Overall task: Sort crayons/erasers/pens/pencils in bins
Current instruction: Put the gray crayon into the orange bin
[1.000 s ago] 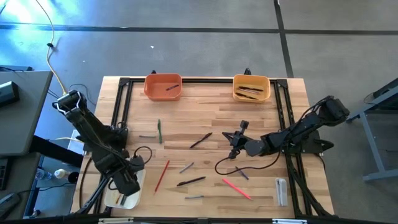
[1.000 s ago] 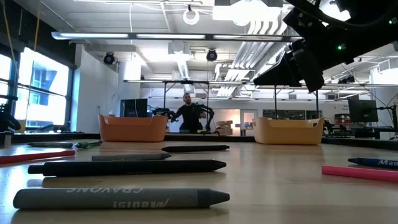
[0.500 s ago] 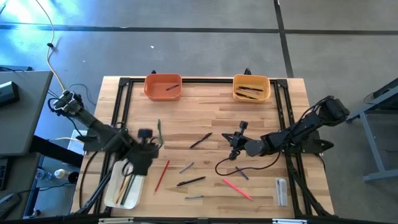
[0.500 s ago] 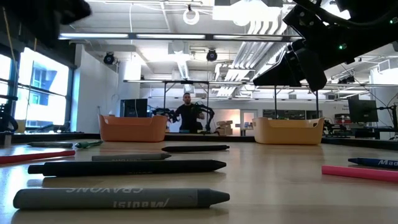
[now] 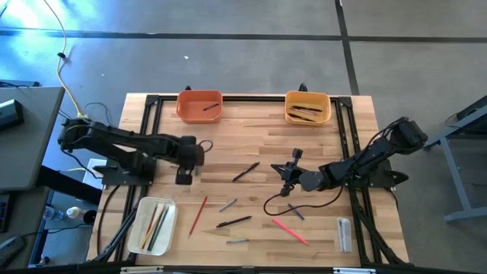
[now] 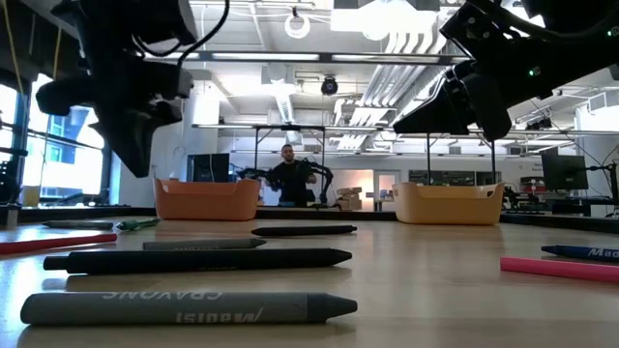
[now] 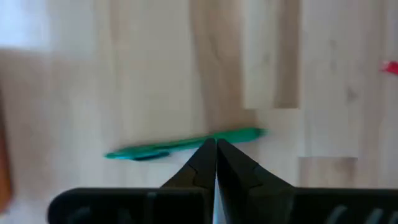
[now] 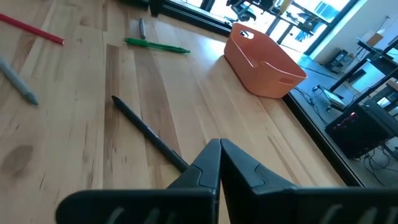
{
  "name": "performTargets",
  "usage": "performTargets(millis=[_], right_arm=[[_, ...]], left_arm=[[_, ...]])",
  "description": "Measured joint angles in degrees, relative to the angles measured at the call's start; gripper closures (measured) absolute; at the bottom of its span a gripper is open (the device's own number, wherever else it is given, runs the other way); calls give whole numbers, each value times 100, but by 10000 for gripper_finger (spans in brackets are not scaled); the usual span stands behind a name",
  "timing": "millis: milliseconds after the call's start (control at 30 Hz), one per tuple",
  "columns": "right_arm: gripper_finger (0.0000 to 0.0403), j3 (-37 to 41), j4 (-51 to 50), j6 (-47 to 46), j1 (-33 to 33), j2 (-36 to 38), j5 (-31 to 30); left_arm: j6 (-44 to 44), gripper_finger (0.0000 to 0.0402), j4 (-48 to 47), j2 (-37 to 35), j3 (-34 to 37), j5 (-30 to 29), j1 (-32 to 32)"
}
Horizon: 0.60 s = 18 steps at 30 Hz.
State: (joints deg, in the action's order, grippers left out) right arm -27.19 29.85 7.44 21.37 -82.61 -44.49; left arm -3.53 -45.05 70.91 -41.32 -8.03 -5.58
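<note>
My left gripper [image 5: 189, 161] is shut and empty, hovering above a green pen [image 5: 195, 170] that lies flat on the table's left half; it shows just past my fingertips in the left wrist view [image 7: 186, 144]. My right gripper [image 5: 288, 175] is shut and empty above the table's middle right, near a black pen [image 5: 245, 172]. The white bin [image 5: 152, 225] at the near left holds several pencils. The orange bin [image 5: 199, 106] and the yellow-orange bin [image 5: 307, 107] stand at the far edge, each with dark sticks inside.
Loose on the table lie a red pencil [image 5: 198, 215], another black pen [image 5: 233, 221], a pink stick [image 5: 290, 230], grey crayons [image 5: 228, 204] [image 5: 237, 241] and a clear-grey block [image 5: 344, 233]. A black cable [image 5: 278, 204] loops below my right gripper. A person shows far behind the table [image 6: 290, 179].
My left gripper has swung from over the white bin at the near left toward the far edge and the right, ending above the green pen. The white bin with its pencils is now uncovered. My right arm has kept still.
</note>
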Motion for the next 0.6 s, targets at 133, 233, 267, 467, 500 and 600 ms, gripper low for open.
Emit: performTargets(millis=[133,233,267,467,500,600], right_arm=[[403,1,17,-11,0,-3,9],[403,1,2,-7,0,-25,13],[403,-1,35,-12,0,-45,11],[403,0,107,12,-29,-207,22],[403,-1,134,13,-43,-235,22],[403,-1,150,7,-104,-299,42]], left_arm=[[-270,382,-18,53,15,53,-367],[-422,361,-219,55,13,26,-605],[-458,354,-257,56,13,19,-673],[-495,305,-232,443,11,355,-914],[-509,298,-247,564,13,400,-917],[-576,282,-250,935,9,419,-901]])
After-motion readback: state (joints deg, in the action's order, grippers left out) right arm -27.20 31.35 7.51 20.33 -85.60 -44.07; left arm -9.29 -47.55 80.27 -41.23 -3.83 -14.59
